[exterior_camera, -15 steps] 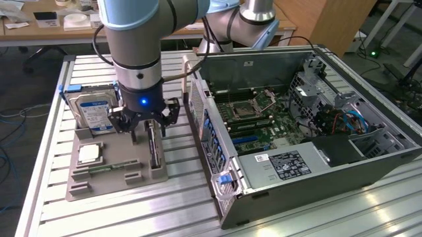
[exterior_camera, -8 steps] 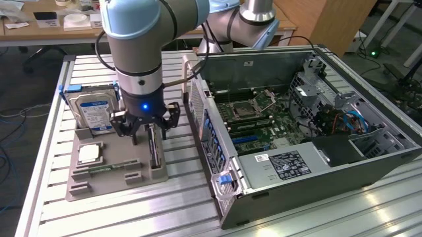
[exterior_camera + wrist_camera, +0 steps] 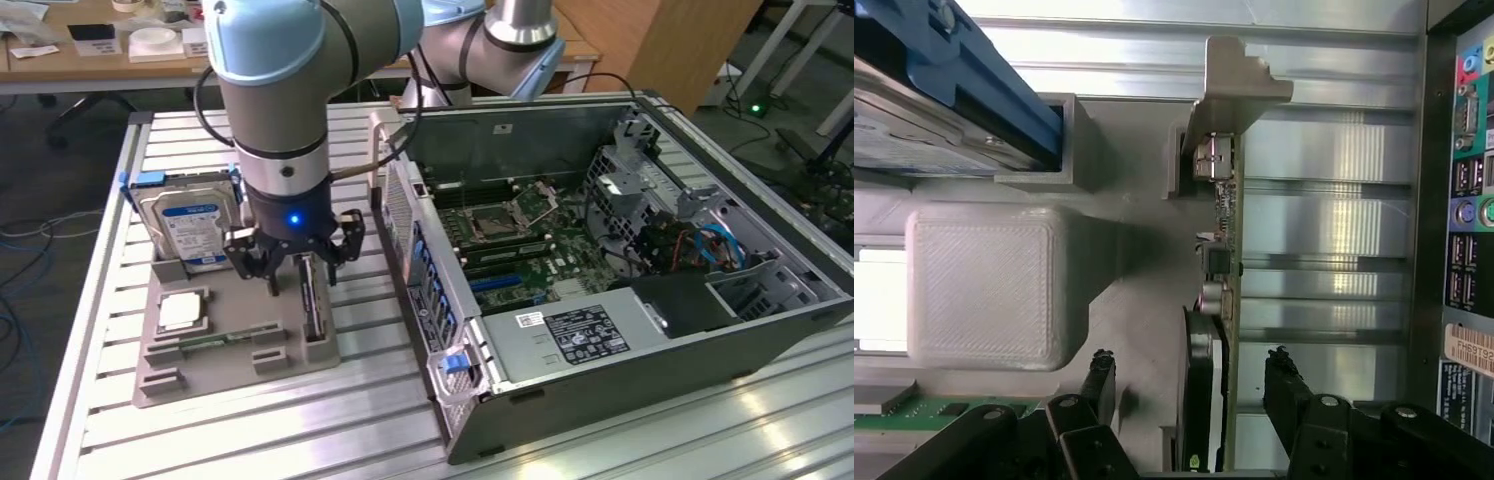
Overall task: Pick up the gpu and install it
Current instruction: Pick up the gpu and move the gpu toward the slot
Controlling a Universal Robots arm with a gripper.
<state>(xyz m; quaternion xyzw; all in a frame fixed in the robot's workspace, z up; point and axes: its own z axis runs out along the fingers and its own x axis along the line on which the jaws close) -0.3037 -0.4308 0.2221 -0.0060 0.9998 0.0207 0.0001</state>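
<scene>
The gpu (image 3: 314, 310) stands on edge in a slot of the grey fixture tray (image 3: 200, 385), its dark board thin and upright. In the wrist view the gpu (image 3: 1216, 300) appears edge-on, with its silvery bracket (image 3: 1239, 85) at the far end. My gripper (image 3: 300, 270) is lowered over the card. The gripper (image 3: 1192, 378) is open, with one black fingertip (image 3: 1099, 372) on one side of the card and the other on the opposite side, each with a gap to the board. Nothing is held.
On the same tray are a silver hard drive (image 3: 187, 225) in a blue holder, a square processor (image 3: 180, 310) and a green memory stick (image 3: 220, 340). The open computer case (image 3: 601, 260) lies at the exterior view's right, its port panel (image 3: 1464, 200) close to the card.
</scene>
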